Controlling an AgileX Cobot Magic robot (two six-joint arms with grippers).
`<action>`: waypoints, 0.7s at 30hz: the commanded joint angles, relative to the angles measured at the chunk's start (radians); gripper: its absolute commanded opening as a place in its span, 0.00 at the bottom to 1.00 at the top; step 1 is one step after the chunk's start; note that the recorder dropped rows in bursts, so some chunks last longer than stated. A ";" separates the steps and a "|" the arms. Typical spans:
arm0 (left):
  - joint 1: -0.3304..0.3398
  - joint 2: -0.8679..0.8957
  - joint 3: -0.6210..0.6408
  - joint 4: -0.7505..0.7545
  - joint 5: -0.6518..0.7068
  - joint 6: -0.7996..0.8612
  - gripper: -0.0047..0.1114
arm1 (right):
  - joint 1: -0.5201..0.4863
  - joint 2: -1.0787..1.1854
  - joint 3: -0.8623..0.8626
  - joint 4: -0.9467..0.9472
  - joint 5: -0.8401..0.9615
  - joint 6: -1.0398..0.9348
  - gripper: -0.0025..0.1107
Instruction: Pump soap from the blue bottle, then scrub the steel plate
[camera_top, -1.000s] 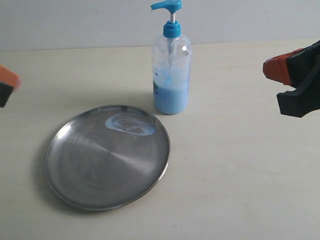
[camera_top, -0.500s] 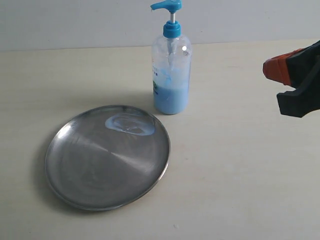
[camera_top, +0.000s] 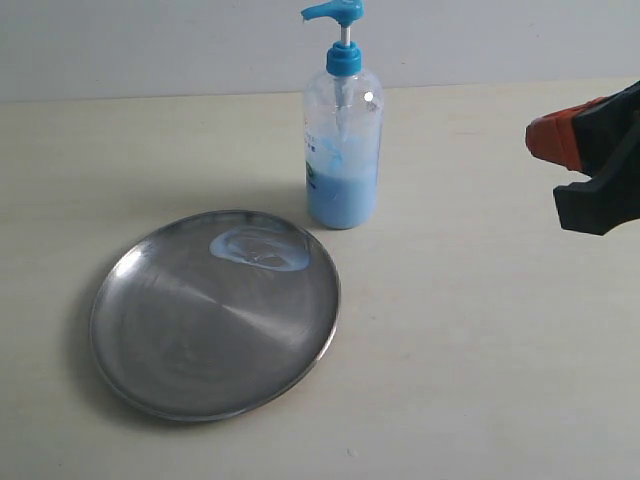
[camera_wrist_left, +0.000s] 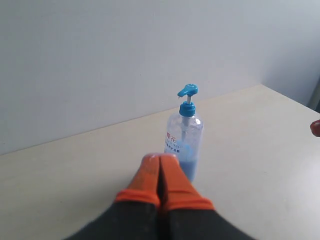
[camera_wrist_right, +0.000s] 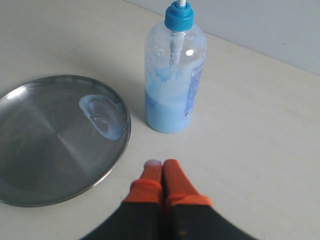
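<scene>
The left gripper (camera_wrist_left: 160, 161) is outside the exterior view. Its wrist camera shows the orange fingers pressed together with nothing between them, raised above the table (camera_top: 470, 330) and aimed at the bottle, a posture that suits a parked arm rather than a working one. The steel plate (camera_top: 215, 315) lies flat on the table at the left of centre and nothing touches it. The soap (camera_top: 258, 248) sits as a pale blue smear at about 1 o'clock on the plate's face, just inside the rim. It has landed on the sector nearest the bottle, which suggests that the pumping step is complete and scrubbing is the open step. The blue bottle (camera_top: 342, 150) stands upright just beyond the plate's rim at 1 o'clock, near the plate but not touching it. Its pump head (camera_top: 335, 12) is raised and the spout points toward 9 o'clock, the plate side, which explains the location of the smear. The right gripper (camera_wrist_right: 161, 166) hangs at 3 o'clock from the bottle, well apart from it, with its fingers closed on nothing. One fingertip (camera_wrist_right: 152, 163) carries a pale spot, and it cannot be told whether this is soap. Closed fingers present a blunt tip, which is probably suitable for rubbing the smear across the steel.
</scene>
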 joint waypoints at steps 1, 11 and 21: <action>0.001 -0.004 0.006 -0.011 -0.008 0.004 0.04 | 0.002 -0.007 0.005 -0.005 -0.003 0.001 0.02; 0.001 -0.004 0.006 -0.011 -0.006 0.004 0.04 | 0.002 -0.007 0.005 -0.005 -0.003 0.001 0.02; 0.022 -0.046 0.079 0.050 -0.059 -0.003 0.04 | 0.002 -0.007 0.005 -0.005 -0.003 0.001 0.02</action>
